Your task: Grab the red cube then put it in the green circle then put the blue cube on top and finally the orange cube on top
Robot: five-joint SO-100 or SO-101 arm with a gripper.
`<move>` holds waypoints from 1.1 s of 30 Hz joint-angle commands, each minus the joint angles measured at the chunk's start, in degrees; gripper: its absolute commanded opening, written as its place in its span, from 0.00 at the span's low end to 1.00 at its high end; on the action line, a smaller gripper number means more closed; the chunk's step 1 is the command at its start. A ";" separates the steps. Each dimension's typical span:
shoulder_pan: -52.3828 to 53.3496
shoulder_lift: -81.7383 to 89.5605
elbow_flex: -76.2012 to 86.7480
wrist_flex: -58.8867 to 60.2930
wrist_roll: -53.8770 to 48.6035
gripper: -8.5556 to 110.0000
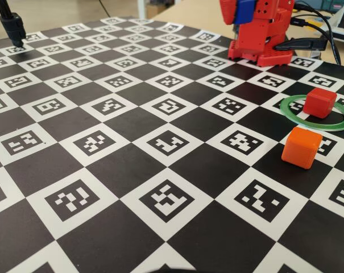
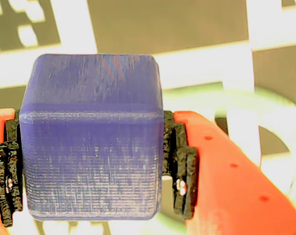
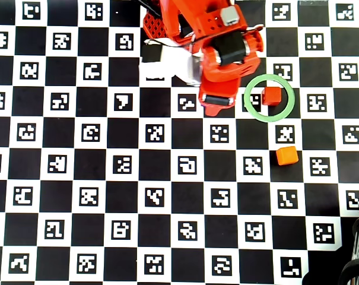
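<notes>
Red cube [image 1: 320, 102] already sits inside the green circle [image 1: 291, 113] just beyond the hand [image 2: 91, 164], which clamps the blue cube [image 2: 91, 137], leaving 2 stacking steps, orange cube [image 1: 301, 147] last.

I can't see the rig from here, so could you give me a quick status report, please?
Gripper shut on blue cube. Red cube inside green circle. Orange cube waiting outside, clear of the ring.
</notes>
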 commanded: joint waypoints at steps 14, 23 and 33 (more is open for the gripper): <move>-20.39 -13.80 -16.17 -5.54 13.10 0.12; -23.55 -21.09 -16.70 -10.37 13.27 0.12; -24.35 -23.73 -14.24 -15.47 13.18 0.12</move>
